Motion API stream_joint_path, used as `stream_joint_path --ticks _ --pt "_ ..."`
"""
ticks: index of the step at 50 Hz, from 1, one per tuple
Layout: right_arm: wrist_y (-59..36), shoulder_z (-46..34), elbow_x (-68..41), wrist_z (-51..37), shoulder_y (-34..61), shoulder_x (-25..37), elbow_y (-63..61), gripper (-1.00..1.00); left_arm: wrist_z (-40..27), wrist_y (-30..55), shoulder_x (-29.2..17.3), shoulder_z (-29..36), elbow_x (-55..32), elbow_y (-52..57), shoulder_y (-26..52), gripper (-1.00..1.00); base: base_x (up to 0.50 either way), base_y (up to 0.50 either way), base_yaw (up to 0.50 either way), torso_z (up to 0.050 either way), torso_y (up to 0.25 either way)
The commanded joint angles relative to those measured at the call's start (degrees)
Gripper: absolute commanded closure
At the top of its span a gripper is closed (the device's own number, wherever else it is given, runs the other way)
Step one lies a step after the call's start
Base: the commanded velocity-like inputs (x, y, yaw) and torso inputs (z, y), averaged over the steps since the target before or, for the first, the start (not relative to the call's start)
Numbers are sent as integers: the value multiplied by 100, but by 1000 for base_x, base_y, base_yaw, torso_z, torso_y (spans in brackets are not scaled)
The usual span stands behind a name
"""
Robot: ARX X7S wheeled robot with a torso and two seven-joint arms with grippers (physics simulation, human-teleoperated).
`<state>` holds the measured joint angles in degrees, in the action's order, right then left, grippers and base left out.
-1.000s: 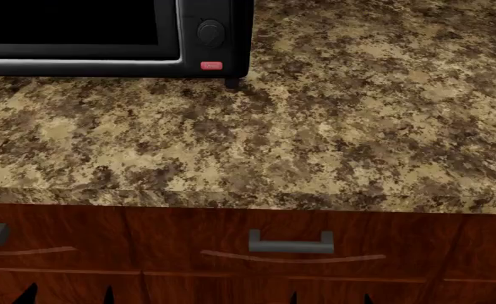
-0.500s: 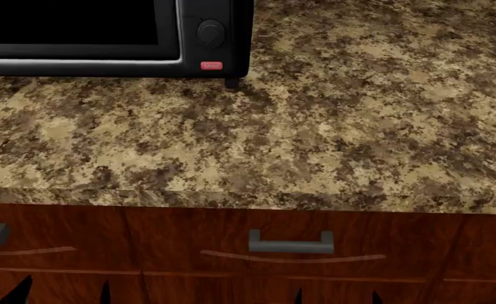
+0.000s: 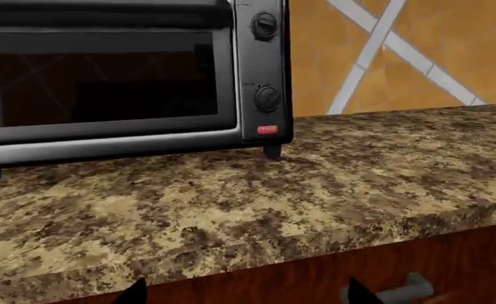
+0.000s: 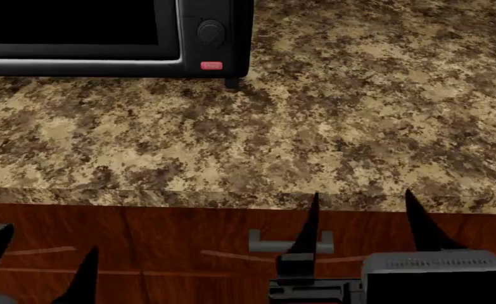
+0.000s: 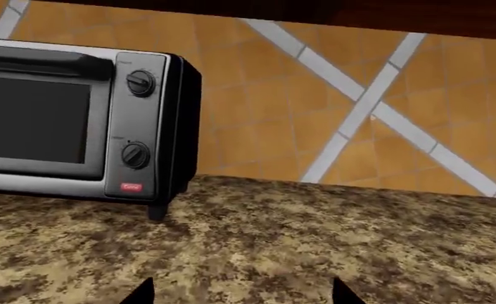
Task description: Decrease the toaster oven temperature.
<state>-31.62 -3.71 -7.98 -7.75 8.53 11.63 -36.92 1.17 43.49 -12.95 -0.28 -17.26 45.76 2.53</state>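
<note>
The large black boxy toaster oven [image 4: 113, 38] with a dark glass door and a silver trim strip sits at the back left of the brown speckled granite counter [image 4: 315, 139], its front facing the robot. In the head view only its lower right part shows: one round black knob [image 4: 210, 31] on the control panel and, below it, a small red button [image 4: 211, 65]. The right wrist view shows the oven [image 5: 78, 120] from the front right with two knobs stacked on the panel, an upper round black knob [image 5: 139, 82] and a lower one [image 5: 134, 154], with the red button [image 5: 131, 187] beneath them. The left wrist view shows the same panel on the oven [image 3: 129, 82], both knobs and the button.

Behind the counter rises an orange tiled wall [image 5: 332, 101] crossed by pale diagonal stripes. Below the counter's front edge is a reddish-brown wooden drawer front [image 4: 189, 247] with a grey bar handle [image 4: 269, 240].

The right gripper [image 4: 362, 221] stands in front of the counter edge, its two dark pointed fingers [image 4: 308, 225] spread well apart with nothing between them. The left gripper [image 4: 37, 259] is at the lower left of the head view, lower against the drawer front, its fingers [image 4: 83, 275] likewise parted and holding nothing. Both are well apart from the oven and touch nothing on the counter.
</note>
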Motion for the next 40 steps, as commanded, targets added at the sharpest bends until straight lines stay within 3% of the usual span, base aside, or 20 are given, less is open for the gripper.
stream_joint_path --ticks 1,3,6,11,13,16,20,30,40 --pt "-2114 216 -467 -51 1423 105 -912 -100 -347 297 -1015 127 -1964 1419 -456 -100 0 0 0 0 0" --pt "-2118 115 -438 9 1614 210 -847 -100 -561 -452 -1585 551 -2227 1421 -605 -100 0 0 0 0 0" --pt "-2070 -47 -400 89 1917 304 -743 -100 -298 -854 -1776 700 -2261 1357 -823 -100 0 0 0 0 0" --pt "-2262 -38 -535 167 2373 257 -625 -100 65 -1215 -1871 763 -2294 1254 -1034 -100 0 0 0 0 0" --pt "-2293 -50 -552 169 2470 245 -597 -100 -56 -1096 -1927 691 -2722 1335 -995 -100 0 0 0 0 0" --pt "-2345 -74 -570 164 2581 235 -580 -100 130 -1381 -1994 953 -2166 1359 -1097 -100 0 0 0 0 0" --pt "-2299 -110 -598 165 2589 196 -579 -100 -75 -1373 -2107 1005 -2763 1406 -1185 -100 0 0 0 0 0" --pt "-2410 -96 -700 116 2635 117 -646 -100 -99 -1750 -2373 1333 -2503 1303 -1284 -100 0 0 0 0 0" --pt "-2418 -54 -809 114 2625 72 -677 -100 -111 -1913 -2448 1460 -2343 1284 -1393 -100 16 289 0 0 0"
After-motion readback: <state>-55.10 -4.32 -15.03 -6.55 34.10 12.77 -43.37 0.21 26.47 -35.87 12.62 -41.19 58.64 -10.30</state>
